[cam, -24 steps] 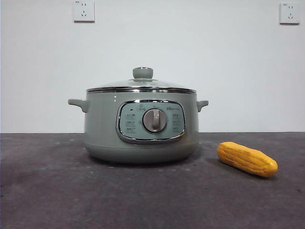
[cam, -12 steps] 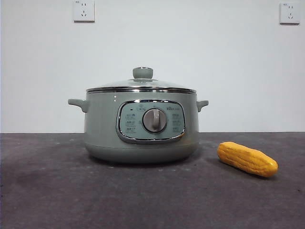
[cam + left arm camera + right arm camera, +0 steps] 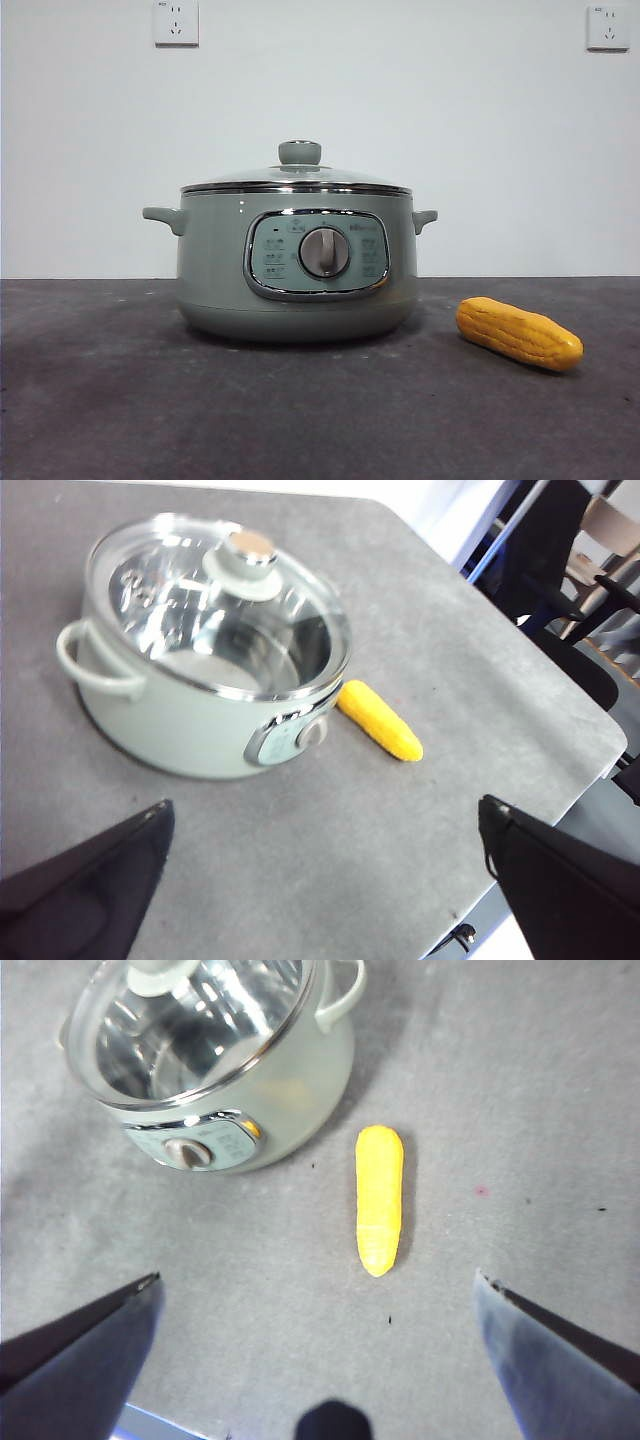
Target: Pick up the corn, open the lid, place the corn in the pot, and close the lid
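Corn [image 3: 518, 333]: one yellow-orange cob, lying flat on the table [image 3: 120, 420], beside the pot on the side of its control panel and dial, apart from the pot wall. In the front view it sits low to the right of the pot, angled, its near end toward the camera. Ribbed kernel rows visible. Nothing touches it. Also seen at [image 3: 378, 720] and [image 3: 379, 1200].

Pot [image 3: 215, 270]: sage-green, round, upright on the table, two small side handles, chrome-framed panel with a silver dial [image 3: 325, 252] facing the front camera. Seen from above at [image 3: 160, 720] and [image 3: 270, 1080].

Lid [image 3: 296, 182]: glass dome with steel rim, seated on the pot, closed. Green knob [image 3: 300, 152] on top, centred. Through the glass the shiny inner wall shows [image 3: 215, 620].

My left gripper [image 3: 320, 880]: held above the table, well apart from pot and corn, jaws spread wide, nothing between them.

My right gripper [image 3: 320, 1350]: held above the table, looking down on the corn, which lies between the lines of the two jaws but well away from them. Jaws spread wide, holding nothing.

Table: dark grey, matte surface; its edge shows in the left wrist view.

Wall [image 3: 480, 150]: white, with two sockets, one upper left [image 3: 176, 22], one upper right [image 3: 608, 27].
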### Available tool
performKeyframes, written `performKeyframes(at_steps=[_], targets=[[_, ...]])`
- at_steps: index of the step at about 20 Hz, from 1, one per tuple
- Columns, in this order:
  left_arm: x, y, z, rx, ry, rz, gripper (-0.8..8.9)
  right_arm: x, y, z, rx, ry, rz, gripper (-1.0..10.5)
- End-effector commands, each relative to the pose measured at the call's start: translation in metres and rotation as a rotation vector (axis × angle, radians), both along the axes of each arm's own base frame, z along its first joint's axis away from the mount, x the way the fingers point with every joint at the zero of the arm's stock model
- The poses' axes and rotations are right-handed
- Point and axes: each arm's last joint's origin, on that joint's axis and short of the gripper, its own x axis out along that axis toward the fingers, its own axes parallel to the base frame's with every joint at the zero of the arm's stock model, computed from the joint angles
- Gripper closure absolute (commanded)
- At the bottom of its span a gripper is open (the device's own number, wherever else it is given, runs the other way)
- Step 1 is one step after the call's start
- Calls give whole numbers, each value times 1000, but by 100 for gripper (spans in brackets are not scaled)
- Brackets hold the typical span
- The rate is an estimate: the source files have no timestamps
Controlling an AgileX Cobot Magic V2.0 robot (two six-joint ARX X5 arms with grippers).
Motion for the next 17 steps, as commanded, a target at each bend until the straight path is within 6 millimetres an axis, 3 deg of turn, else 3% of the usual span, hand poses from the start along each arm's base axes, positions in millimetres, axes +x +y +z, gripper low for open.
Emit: performKeyframes(at_steps=[1, 8, 12, 15, 17], targets=[[1, -1, 2, 1, -14, -13, 239, 26, 8, -11, -7, 62, 37, 353], [2, -1, 1, 1, -8, -14, 239, 118, 54, -86, -208, 282, 93, 353], [2, -1, 1, 2, -7, -13, 239, 145, 75, -130, -308, 365, 112, 353], [4, -1, 1, 2, 2, -13, 239, 154, 84, -154, -362, 415, 120, 356], [6, -1, 0, 2, 8, -14, 239, 158, 86, -165, -370, 443, 127, 454]])
